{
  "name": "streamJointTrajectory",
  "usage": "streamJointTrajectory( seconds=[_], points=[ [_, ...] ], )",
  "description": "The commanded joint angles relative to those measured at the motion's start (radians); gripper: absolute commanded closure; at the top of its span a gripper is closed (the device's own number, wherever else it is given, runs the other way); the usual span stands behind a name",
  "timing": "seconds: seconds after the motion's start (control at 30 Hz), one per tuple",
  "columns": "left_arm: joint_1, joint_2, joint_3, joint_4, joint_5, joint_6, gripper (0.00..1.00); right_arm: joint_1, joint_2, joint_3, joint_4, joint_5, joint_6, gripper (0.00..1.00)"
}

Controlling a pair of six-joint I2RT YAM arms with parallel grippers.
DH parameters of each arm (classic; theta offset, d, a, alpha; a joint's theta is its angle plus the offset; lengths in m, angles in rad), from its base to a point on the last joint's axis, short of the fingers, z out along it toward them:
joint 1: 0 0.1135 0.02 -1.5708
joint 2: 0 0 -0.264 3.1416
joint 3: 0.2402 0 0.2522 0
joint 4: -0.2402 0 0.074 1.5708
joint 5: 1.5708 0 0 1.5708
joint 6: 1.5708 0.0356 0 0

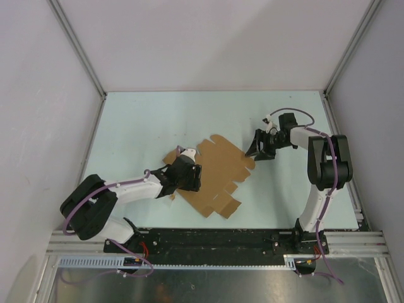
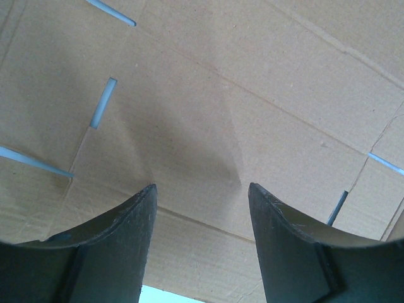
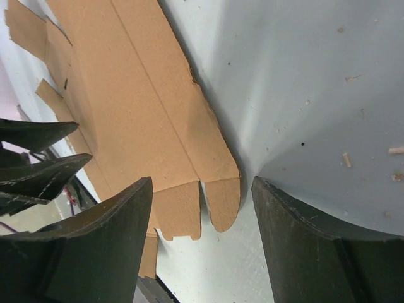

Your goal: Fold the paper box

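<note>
The paper box (image 1: pixel 218 173) is a flat brown die-cut cardboard sheet with tabs and flaps, lying in the middle of the pale table. My left gripper (image 1: pixel 191 177) is open and sits over the sheet's left part; in the left wrist view the cardboard (image 2: pixel 208 101) fills the frame between the spread fingers (image 2: pixel 129 233). My right gripper (image 1: pixel 257 150) is open and empty, just off the sheet's right corner. In the right wrist view the sheet's edge and rounded tabs (image 3: pixel 222 202) lie between and ahead of the fingers (image 3: pixel 297 240).
White walls with metal corner posts (image 1: pixel 79 50) close in the table on three sides. A black rail (image 1: pixel 214 240) with the arm bases runs along the near edge. Small crumbs (image 3: pixel 346 159) lie on the table at the right.
</note>
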Motion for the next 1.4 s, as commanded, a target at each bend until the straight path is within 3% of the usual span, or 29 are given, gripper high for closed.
streamJointTrajectory(
  seconds=[0.0,0.43,1.0,1.37],
  points=[
    [-0.005,0.029,0.000,-0.001,0.022,-0.014,0.34,-0.002,0.065,-0.086,0.026,-0.007,0.003,0.30],
    [-0.005,0.041,0.004,-0.001,0.032,-0.009,0.35,-0.002,0.035,-0.131,0.163,-0.237,0.039,0.37],
    [-0.018,0.052,0.015,0.014,0.076,0.075,0.35,0.045,-0.011,-0.099,0.392,-0.269,0.102,0.39],
    [-0.028,0.063,-0.005,0.040,0.082,0.103,0.35,0.099,0.044,0.019,0.399,-0.319,0.059,0.43]
  ],
)
